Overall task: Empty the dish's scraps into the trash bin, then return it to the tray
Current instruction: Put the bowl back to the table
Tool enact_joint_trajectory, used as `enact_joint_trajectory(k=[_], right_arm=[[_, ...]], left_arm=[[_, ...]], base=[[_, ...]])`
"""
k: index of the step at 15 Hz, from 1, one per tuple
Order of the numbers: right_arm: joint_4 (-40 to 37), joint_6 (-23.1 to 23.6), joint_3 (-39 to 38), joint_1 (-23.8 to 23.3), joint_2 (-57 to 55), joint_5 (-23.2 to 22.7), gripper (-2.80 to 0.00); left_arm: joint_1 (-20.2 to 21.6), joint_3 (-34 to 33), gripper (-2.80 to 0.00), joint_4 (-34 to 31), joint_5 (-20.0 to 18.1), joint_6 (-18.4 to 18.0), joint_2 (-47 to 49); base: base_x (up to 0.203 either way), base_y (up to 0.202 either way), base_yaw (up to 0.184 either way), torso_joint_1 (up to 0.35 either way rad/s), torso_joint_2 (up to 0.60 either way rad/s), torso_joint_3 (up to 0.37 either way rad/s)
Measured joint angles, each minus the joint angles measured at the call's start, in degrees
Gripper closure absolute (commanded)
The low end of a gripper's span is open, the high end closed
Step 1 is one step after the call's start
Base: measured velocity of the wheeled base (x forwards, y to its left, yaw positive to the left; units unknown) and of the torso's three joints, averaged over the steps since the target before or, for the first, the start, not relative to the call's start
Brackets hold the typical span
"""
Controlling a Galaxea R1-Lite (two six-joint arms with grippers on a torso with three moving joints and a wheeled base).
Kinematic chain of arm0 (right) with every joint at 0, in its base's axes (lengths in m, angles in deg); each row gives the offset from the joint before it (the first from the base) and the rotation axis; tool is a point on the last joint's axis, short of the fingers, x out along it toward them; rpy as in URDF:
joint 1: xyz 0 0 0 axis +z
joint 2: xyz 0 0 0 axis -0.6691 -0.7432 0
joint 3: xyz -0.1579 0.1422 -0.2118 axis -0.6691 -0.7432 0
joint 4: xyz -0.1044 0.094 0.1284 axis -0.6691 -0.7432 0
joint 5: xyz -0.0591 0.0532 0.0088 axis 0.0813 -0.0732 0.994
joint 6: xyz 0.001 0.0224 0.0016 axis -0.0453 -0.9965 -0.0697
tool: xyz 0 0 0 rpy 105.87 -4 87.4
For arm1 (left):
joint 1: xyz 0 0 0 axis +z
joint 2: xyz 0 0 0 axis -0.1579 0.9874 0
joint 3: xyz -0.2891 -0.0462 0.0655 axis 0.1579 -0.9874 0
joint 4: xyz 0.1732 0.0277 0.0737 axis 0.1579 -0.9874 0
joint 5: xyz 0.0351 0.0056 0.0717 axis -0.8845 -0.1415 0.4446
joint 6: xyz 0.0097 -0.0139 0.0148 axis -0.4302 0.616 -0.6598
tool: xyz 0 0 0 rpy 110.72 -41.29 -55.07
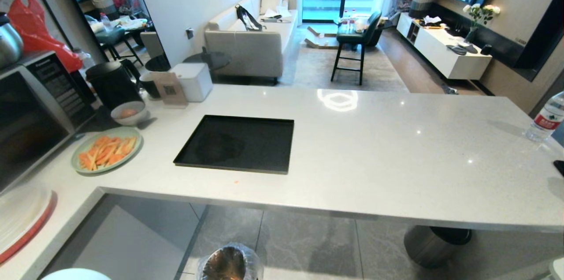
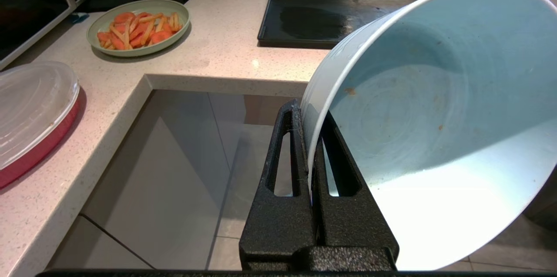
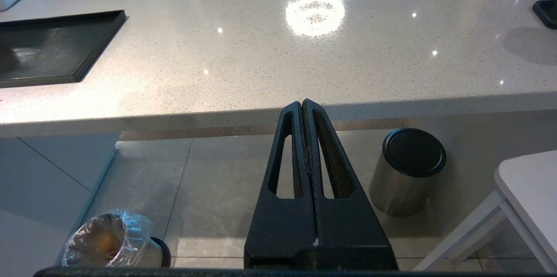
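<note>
My head camera looked down from high over the white counter (image 1: 396, 148) toward the living room beyond. My left wrist camera sat close behind my fingers (image 2: 300, 137), facing the counter's inner corner. My right wrist camera faced the counter edge and floor. All three shared the black tray (image 1: 238, 143), (image 2: 330, 11), (image 3: 48, 46)

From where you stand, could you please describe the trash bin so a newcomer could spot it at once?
Look at the grey tiled floor below the near edge of the white counter. The trash bin stands there, small and shiny metal. Its crinkled clear liner sets it apart from the black-topped cylindrical bin farther along.
</note>
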Motion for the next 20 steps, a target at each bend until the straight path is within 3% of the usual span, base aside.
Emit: enact_joint_trajectory(k=[20], right_arm=[[0.00, 0.02, 0.00, 0.00, 0.00, 0.01, 0.00]], left_arm=[[-0.02, 0.00, 0.00, 0.02, -0.10, 0.02, 0.00]], base=[[0.000, 0.000, 0.000, 0.000, 0.00, 0.000]])
